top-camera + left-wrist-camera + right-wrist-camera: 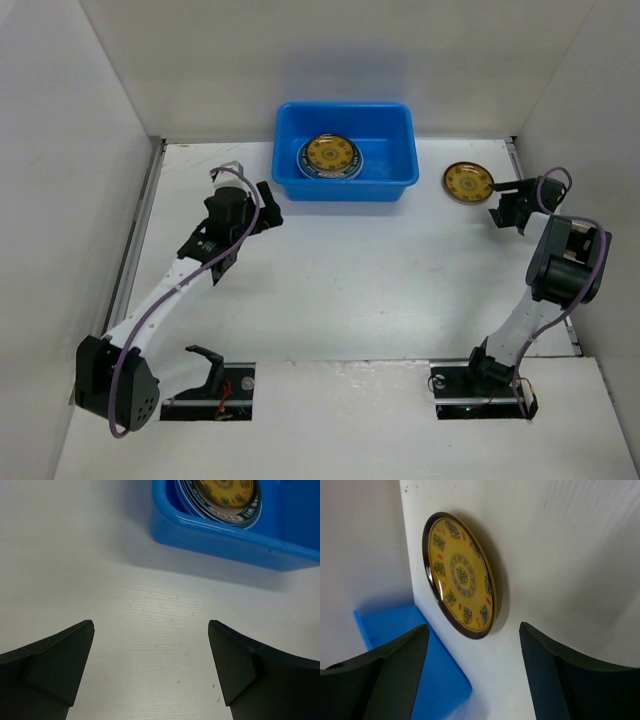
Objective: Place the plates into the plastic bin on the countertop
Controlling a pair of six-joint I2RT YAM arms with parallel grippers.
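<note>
Blue plastic bin [345,188] at the far middle of the white tabletop [350,270], and there is crockery in it. A stack of plates [312,168] sits in its left half, with the bin's right half showing bare blue floor. The top yellow-gold plate [331,154] crowns the pile, patterned face up. Under it, a wider white rim with a dark band pokes out all round. How many plates lie beneath cannot be told from here.

The left wrist view shows the same thing: the bin's near-left corner [225,537], and the stack [235,512] peeking over the rim with the gold plate [225,490] on it.

Out on the tabletop, right of the bin and well apart from it, lies the loose yellow-gold plate [467,181], flat and alone. The right wrist camera looks straight at it [462,575], with the bin's blue corner [420,670] at the edge of the view.

Now the arms. The left claw [262,205] hovers just near-left of the bin, jaws spread wide [151,627], with only bare tabletop between them. The right claw [505,205] sits just near-right of the loose plate, also gaping wide [472,627], holding nothing and clear of the plate's rim.
</note>
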